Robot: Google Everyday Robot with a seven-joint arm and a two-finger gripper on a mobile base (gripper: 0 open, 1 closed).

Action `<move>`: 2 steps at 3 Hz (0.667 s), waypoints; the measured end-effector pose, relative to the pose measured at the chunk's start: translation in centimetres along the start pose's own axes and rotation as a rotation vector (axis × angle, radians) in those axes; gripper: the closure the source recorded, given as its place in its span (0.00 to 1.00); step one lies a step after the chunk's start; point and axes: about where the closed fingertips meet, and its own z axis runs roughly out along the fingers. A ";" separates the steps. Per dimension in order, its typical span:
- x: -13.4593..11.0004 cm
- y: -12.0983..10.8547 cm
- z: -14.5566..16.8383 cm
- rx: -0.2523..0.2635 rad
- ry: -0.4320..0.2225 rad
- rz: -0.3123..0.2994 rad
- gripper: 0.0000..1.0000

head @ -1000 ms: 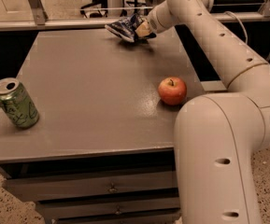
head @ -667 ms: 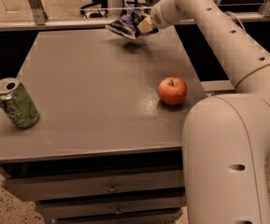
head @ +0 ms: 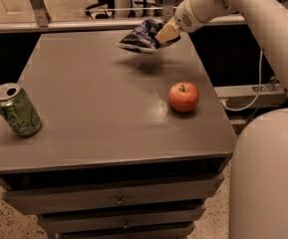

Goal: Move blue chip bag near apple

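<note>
The blue chip bag (head: pixel 140 37) is a crinkled dark-blue foil bag with white patches. It hangs in the air above the far part of the grey table (head: pixel 98 103), its shadow on the tabletop below it. My gripper (head: pixel 162 36) is shut on the bag's right end, reaching in from the upper right. The apple (head: pixel 184 96), red-orange with a short dark stem, sits on the table's right side, nearer to me than the bag and a little to its right.
A green soda can (head: pixel 17 110) stands near the table's left front edge. My white arm (head: pixel 248 14) crosses the upper right, and my white base (head: pixel 268 178) fills the lower right. Drawers are below the tabletop.
The gripper has lifted the blue chip bag off the far edge and carried it up and slightly toward the apple's side. The apple and can have not moved.
</note>
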 end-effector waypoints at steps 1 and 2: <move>2.3 2.5 -2.0 -0.082 0.084 -0.027 1.00; 5.6 4.4 -4.2 -0.154 0.206 -0.048 1.00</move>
